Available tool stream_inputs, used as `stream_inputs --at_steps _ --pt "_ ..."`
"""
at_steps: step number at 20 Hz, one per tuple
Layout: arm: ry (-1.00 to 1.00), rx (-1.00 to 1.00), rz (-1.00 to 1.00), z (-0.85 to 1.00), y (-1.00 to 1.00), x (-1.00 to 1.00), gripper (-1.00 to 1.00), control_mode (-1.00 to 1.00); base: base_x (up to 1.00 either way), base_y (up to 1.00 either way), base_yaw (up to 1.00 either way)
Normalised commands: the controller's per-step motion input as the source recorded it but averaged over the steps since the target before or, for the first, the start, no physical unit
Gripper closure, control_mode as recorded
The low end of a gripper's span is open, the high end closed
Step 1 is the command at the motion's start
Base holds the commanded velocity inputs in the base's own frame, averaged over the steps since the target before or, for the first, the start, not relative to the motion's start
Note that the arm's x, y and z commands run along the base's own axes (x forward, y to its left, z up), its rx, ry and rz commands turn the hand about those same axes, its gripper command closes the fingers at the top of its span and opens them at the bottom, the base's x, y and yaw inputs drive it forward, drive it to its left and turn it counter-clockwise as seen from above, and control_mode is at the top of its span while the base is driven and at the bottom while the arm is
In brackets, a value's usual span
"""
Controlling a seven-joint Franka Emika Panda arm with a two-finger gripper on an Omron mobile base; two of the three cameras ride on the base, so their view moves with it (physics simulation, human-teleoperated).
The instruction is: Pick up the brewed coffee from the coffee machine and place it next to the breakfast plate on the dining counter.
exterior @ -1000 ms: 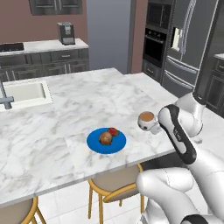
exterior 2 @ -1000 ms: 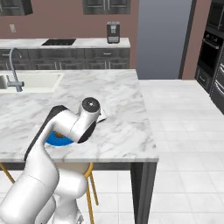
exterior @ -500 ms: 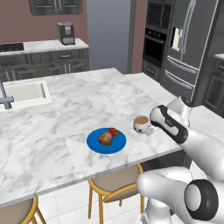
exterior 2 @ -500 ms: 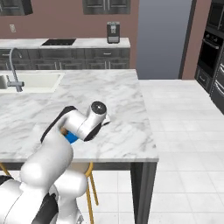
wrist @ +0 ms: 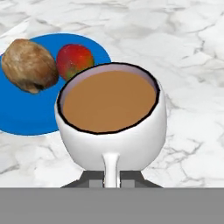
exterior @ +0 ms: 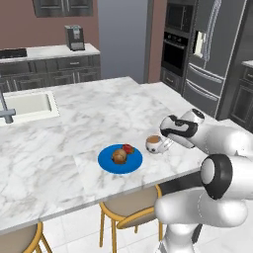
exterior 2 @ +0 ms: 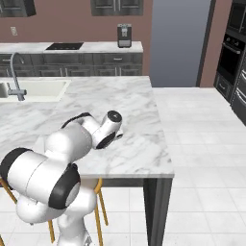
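Coffee-filled mug [wrist: 111, 122] beside bun-bearing blue plate [wrist: 26, 118]

A home kitchen: marble island [exterior: 74, 113] with sink [exterior: 27, 105], far wall ovens [exterior: 175, 44], probably a fridge [exterior: 217, 54].

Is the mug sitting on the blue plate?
No. In the left base view the mug is held just above the marble dining counter beside the blue plate, clear of its rim.

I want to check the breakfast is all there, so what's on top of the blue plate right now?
The breakfast plate bears a brown bun-like item and a small red item. In the hand view, the brewed coffee covers the plate's lower right, so that part cannot be checked.
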Motion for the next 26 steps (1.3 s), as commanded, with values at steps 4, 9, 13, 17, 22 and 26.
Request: stream_inputs --at_steps 4,9,13,17,22,26 --pt "0.09 0.00 0.07 -0.43 0.00 0.48 1.00 -1.00 0.00 0.00 0.00" --pt "0.08 0.00 0.09 -0.47 0.00 0.45 1.00 -1.00 0.00 0.00 0.00" --pt "0.05 0.00 0.10 -0.49 0.00 0.40 -1.00 -1.00 0.00 0.00 0.00" --pt "0.03 0.00 0.11 -0.44 0.00 0.37 -1.00 -1.00 0.00 0.00 0.00" --pt "0.00 0.00 0.14 -0.22 0.02 -0.02 -1.00 -1.00 0.00 0.00 0.00" --pt "0.00 -0.02 0.17 0.00 0.11 -0.57 -1.00 -1.00 0.00 0.00 0.00"
